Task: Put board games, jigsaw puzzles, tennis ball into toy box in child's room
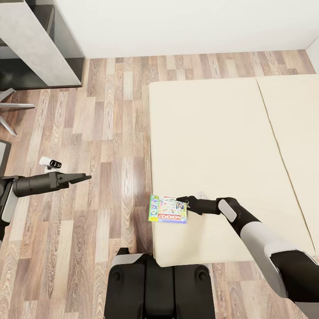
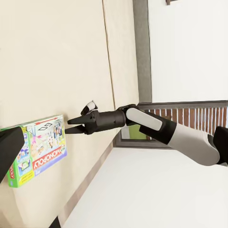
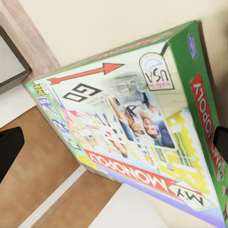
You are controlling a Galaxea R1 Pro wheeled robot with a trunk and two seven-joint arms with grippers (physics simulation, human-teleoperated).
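Board game: a flat rectangular printed cardboard box (image 1: 168, 209), white, green and blue with a red stripe reading MY MONOPOLY, lies flat on the long low beige mattress of the bed (image 1: 221, 146), at the mattress's near left corner, its left edge level with the bed's side edge over the floor.
Box, close up: in the right wrist view the box (image 3: 137, 114) shows its lid with a red arrow, a GO square and a green side panel.
Right gripper: the dark 2-fingered right gripper (image 1: 182, 201) reaches in low over the mattress to the box's upper right corner; in the left wrist view its fingers (image 2: 75, 120) are spread apart, tips just at the box's edge (image 2: 35, 149). Whether they touch the cardboard I cannot tell; nothing is clasped.
Left gripper: the dark left gripper (image 1: 84, 178) hangs over the wood-plank floor (image 1: 97, 133), well apart from the bed, pointing toward it. Its jaws are spread wide apart; they carry nothing.
Table: a corner of the light-grey desk top with dark-grey wing (image 1: 31, 44) stands at the far left, by the white wall (image 1: 186, 22).
Floor item: a small white and black object (image 1: 50, 163) sits beside the left arm.
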